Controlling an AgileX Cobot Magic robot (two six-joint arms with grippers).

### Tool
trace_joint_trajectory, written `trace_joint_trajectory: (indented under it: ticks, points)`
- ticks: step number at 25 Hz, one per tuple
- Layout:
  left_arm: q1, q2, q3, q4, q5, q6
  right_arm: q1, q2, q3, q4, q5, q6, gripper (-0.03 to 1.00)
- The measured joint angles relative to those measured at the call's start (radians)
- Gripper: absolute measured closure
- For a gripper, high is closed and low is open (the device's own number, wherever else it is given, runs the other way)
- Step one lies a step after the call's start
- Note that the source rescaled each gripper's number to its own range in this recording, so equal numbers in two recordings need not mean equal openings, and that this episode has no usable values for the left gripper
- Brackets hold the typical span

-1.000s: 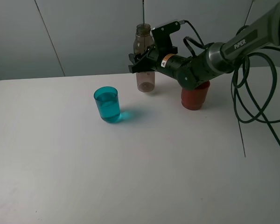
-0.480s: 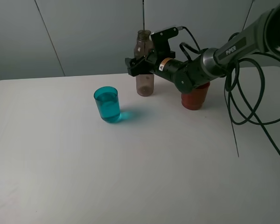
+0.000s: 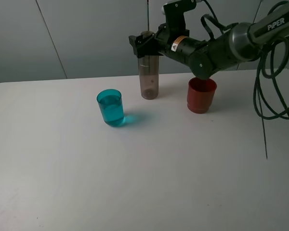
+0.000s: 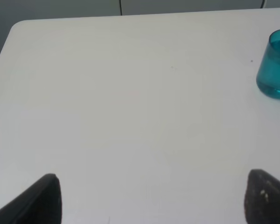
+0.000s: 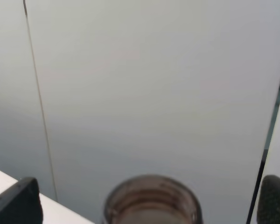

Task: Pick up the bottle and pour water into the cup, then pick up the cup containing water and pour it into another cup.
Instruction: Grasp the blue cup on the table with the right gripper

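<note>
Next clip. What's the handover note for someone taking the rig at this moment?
Left end effector: open, over the table, holding nothing.
Right end effector: open, either side of the bottle at its neck, not gripping.
Bottle stands upright, further back between teal cup and red cup.
Teal cup appears to hold water, so the first pour looks done.
To do: lift teal cup, pour into red cup.
</note>
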Motion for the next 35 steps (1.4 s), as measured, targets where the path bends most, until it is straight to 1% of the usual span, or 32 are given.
trace_joint_trajectory:
  ticks: [2, 3, 5, 8, 11, 13, 16, 19, 22, 29, 32, 35]
  points:
    - [0.000, 0.000, 0.000, 0.000, 0.000, 0.000, 0.000, -0.076, 0.041, -0.029, 0.017, 0.004, -0.03]
    - [0.000, 0.000, 0.000, 0.000, 0.000, 0.000, 0.000, -0.108, 0.058, -0.059, 0.030, 0.017, -0.03]
    - [0.000, 0.000, 0.000, 0.000, 0.000, 0.000, 0.000, -0.192, 0.102, -0.141, 0.060, 0.069, -0.03]
    - [0.000, 0.000, 0.000, 0.000, 0.000, 0.000, 0.000, -0.304, 0.177, -0.267, 0.090, 0.180, -0.03]
    - [0.000, 0.000, 0.000, 0.000, 0.000, 0.000, 0.000, -0.382, 0.283, -0.308, 0.090, 0.214, -0.03]
    - [0.000, 0.000, 0.000, 0.000, 0.000, 0.000, 0.000, -0.402, 0.369, -0.331, 0.059, 0.218, -0.03]
    - [0.000, 0.000, 0.000, 0.000, 0.000, 0.000, 0.000, -0.400, 0.487, -0.376, -0.037, 0.218, -0.03]
    - [0.000, 0.000, 0.000, 0.000, 0.000, 0.000, 0.000, -0.380, 0.561, -0.455, -0.086, 0.196, -0.03]
    - [0.000, 0.000, 0.000, 0.000, 0.000, 0.000, 0.000, -0.329, 0.586, -0.512, -0.113, 0.181, -0.03]
    - [0.000, 0.000, 0.000, 0.000, 0.000, 0.000, -0.009, -0.166, 0.540, -0.536, -0.151, 0.182, -0.03]
    - [0.000, 0.000, 0.000, 0.000, 0.000, 0.000, -0.018, -0.125, 0.517, -0.566, -0.189, 0.198, -0.03]
    - [0.000, 0.000, 0.000, 0.000, 0.000, 0.000, -0.020, -0.076, 0.513, -0.581, -0.249, 0.201, -0.03]
